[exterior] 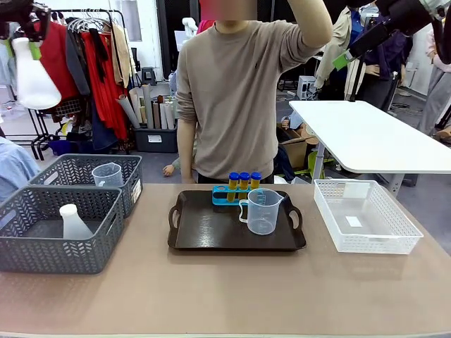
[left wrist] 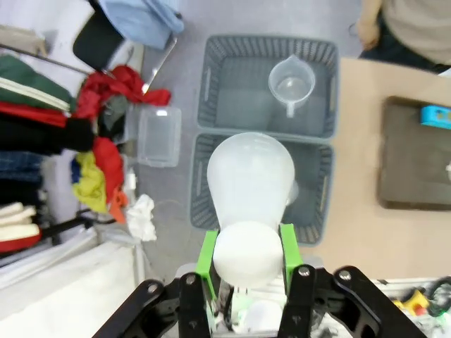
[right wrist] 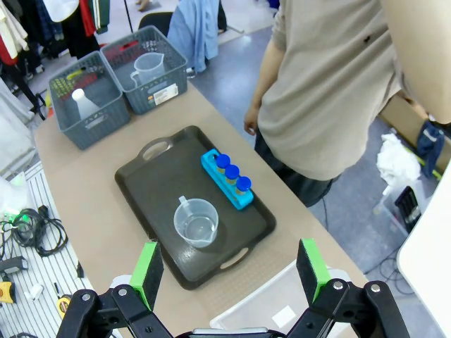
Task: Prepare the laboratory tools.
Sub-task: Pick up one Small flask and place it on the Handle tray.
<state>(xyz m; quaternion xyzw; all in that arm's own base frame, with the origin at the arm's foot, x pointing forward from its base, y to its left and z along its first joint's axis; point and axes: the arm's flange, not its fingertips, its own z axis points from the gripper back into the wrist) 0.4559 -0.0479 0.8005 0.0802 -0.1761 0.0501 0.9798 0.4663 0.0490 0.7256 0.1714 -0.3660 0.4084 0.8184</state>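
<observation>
High at the far left, my left gripper [exterior: 21,48] is shut on the neck of a translucent white conical flask [exterior: 33,79], which hangs above the grey baskets. In the left wrist view the green pads [left wrist: 206,255] clamp that flask [left wrist: 250,176]. On the dark tray [exterior: 204,236] stand a blue rack [exterior: 224,195] holding three blue-capped amber tubes [exterior: 244,182] and a clear measuring jug [exterior: 261,211]. My right gripper [exterior: 344,58] is raised at the top right, open and empty, high above the tray [right wrist: 148,176], the rack [right wrist: 229,179] and the jug [right wrist: 196,222].
Two grey mesh baskets stand at the left: the near one [exterior: 42,250] holds another white flask [exterior: 72,222], the far one [exterior: 77,169] another clear jug [exterior: 107,174]. A white mesh basket [exterior: 366,218] sits at the right. A person [exterior: 239,91] stands behind the tray with one arm raised.
</observation>
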